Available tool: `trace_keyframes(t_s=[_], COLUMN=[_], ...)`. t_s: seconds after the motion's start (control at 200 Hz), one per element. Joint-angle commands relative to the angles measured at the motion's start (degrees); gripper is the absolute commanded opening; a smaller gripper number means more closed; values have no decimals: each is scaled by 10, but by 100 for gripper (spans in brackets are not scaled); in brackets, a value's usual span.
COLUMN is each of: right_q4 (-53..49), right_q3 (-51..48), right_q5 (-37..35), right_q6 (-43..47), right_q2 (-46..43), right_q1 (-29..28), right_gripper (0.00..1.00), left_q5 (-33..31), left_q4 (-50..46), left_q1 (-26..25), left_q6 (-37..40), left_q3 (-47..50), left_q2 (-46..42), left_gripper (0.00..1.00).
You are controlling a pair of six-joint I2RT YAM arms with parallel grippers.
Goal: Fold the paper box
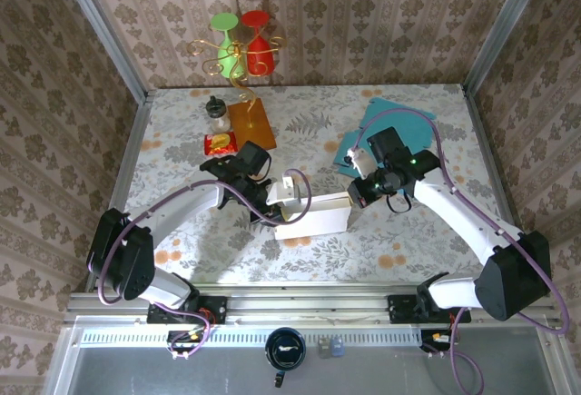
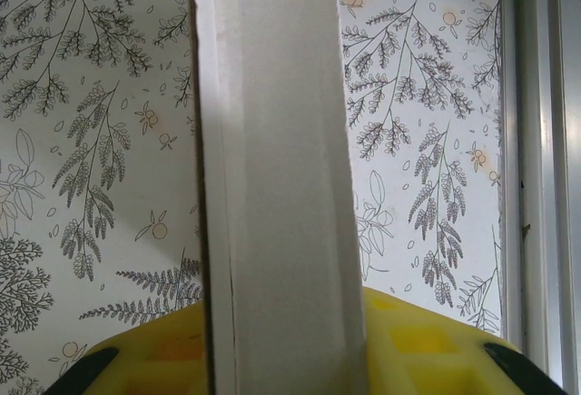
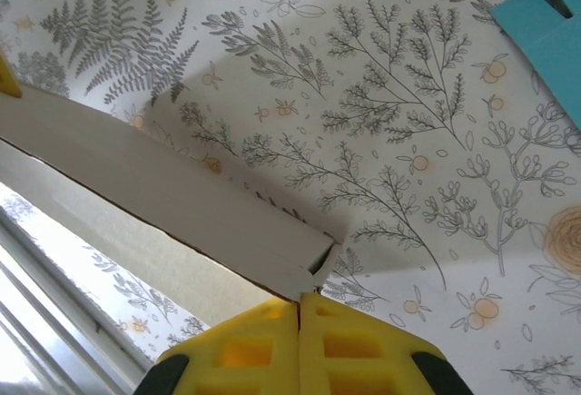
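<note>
1. Centrally placed: white paper box on floral table.
2. Clamped at a raised panel by left gripper; met at end corner by right gripper, pads together.
3. Hold panel steady; press gently along the crease.

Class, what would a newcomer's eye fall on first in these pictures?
A white paper box sits centrally, pinched by the left claw at its left end and the right claw at its right. At the back, a green glass and a red glass stand out; a teal sheet lies back right.
</note>
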State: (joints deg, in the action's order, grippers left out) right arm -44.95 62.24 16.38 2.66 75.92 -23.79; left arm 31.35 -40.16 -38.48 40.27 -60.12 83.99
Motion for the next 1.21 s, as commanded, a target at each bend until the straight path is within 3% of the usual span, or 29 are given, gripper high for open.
trace_keyframes(t_s=[0.0, 0.445, 0.87, 1.2], right_q4=[5, 108, 139, 226], right_q3=[8, -53, -102, -183], right_q5=[-50, -102, -107, -135], right_q6=[-25, -165, -160, -158], right_q2=[-3, -37, -53, -98], right_q1=[-14, -53, -62, -78], right_gripper=[0, 0, 0, 0], left_q5=[12, -10, -8, -6], left_q4=[18, 58, 64, 76], left_q1=[4, 5, 15, 24], left_q6=[-31, -89, -96, -114], left_q3=[-17, -14, -15, -15], left_q2=[9, 15, 19, 27], left_gripper=[24, 21, 21, 25])
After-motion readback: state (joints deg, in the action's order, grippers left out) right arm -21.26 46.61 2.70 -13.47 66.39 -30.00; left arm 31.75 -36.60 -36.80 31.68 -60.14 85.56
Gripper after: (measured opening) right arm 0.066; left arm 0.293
